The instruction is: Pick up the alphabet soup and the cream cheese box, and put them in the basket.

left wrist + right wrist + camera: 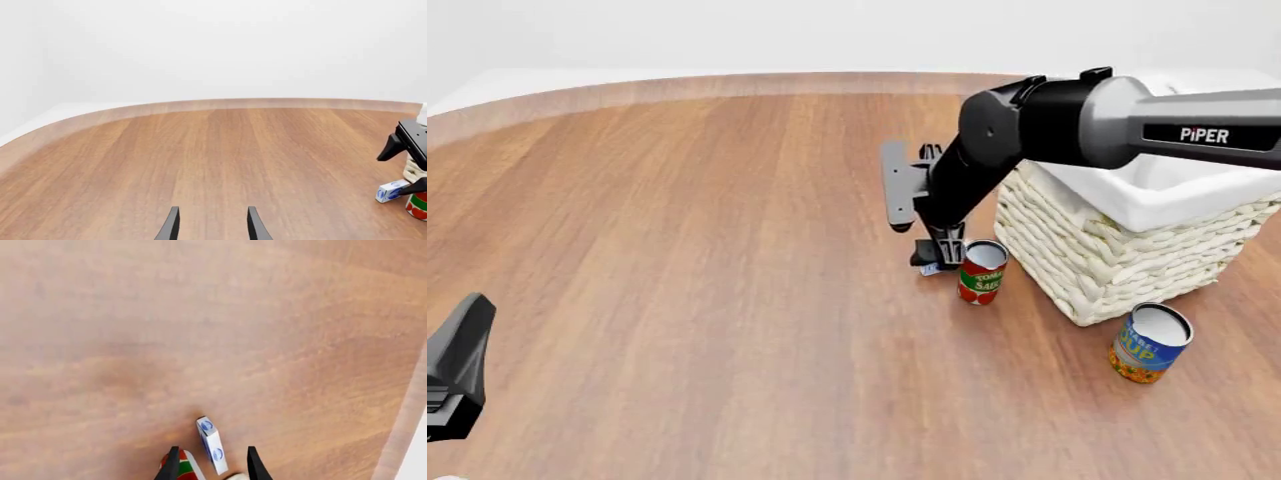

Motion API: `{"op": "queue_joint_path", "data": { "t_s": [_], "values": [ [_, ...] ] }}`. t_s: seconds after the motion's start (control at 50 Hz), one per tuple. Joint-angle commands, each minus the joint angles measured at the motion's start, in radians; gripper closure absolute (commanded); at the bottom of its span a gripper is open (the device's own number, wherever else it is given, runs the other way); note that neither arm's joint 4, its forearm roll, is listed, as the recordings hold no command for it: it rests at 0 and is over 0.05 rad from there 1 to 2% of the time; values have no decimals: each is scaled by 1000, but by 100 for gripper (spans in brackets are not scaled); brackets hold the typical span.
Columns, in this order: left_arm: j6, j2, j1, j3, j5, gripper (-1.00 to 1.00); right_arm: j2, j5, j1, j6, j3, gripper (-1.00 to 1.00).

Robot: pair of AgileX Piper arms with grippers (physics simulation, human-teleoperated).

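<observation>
Cream cheese box (211,445) lies on the surface (694,250) between the spread fingers of the right hand (210,464), beside the red-green can (981,272) and basket (1121,250). Alphabet soup (1149,343) stands just in front of the basket. Left hand (211,224) spread, holding nothing, well apart.

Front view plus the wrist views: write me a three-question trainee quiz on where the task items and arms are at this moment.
1. True or false: the alphabet soup is already inside the basket.
2. Which arm reaches down over the cream cheese box? A) left B) right C) neither
3. Fill in: the can standing right beside the cream cheese box is the red and green ____ can.

Key:
1. False; it stands on the table in front of the basket.
2. B; the right gripper has its fingers open on either side of the box, while the left gripper is over bare wood.
3. tomato sauce.
</observation>
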Motion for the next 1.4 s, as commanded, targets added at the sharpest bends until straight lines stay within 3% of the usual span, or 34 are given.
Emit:
{"op": "queue_joint_path", "data": {
  "t_s": [0.02, 0.6, 1.4],
  "values": [
    [0, 0, 0, 0, 0, -100, 5, -8, 19, 6, 1, -100],
    [0, 0, 0, 0, 0, -100, 98, 12, -33, -65, -68, -100],
    [0, 0, 0, 0, 0, -100, 162, 27, -39, -87, -98, -100]
  ]
}}
